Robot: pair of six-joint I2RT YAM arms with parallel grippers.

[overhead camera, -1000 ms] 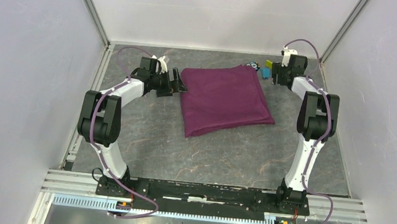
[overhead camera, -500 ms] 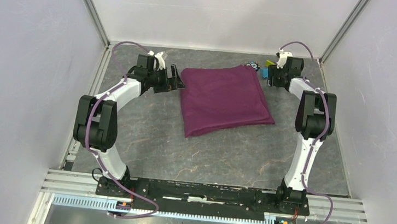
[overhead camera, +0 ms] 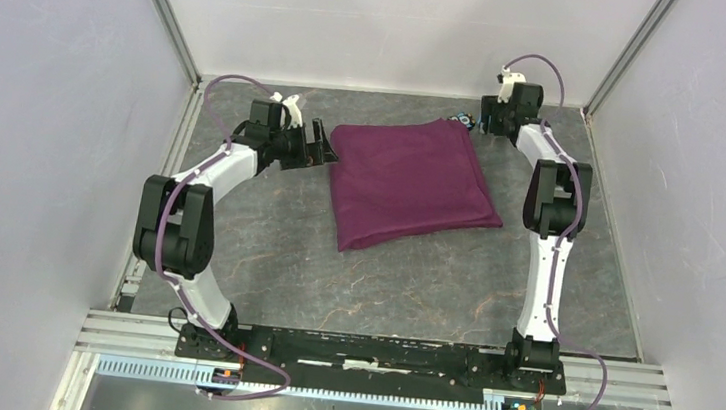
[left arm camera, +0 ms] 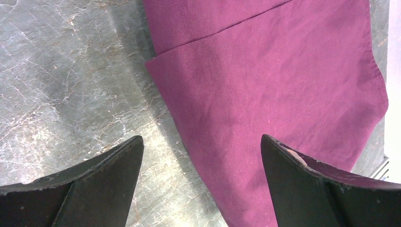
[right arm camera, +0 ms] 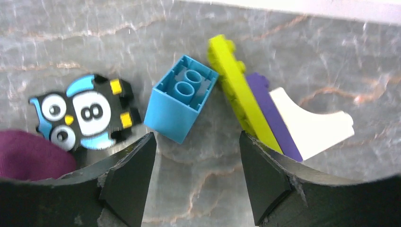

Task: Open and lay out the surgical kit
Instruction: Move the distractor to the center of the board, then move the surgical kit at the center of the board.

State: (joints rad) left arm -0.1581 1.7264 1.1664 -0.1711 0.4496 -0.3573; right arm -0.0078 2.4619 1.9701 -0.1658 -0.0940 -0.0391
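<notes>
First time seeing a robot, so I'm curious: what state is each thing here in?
Purple cloth: folded, lying flat, unheld.
Left fingers: open, empty, straddling the cloth's edge.
Right fingers: open, empty.
Blue block: tipped, hollow side showing.
Yellow-green block: on edge.
Owl piece: flat, face up.
</notes>
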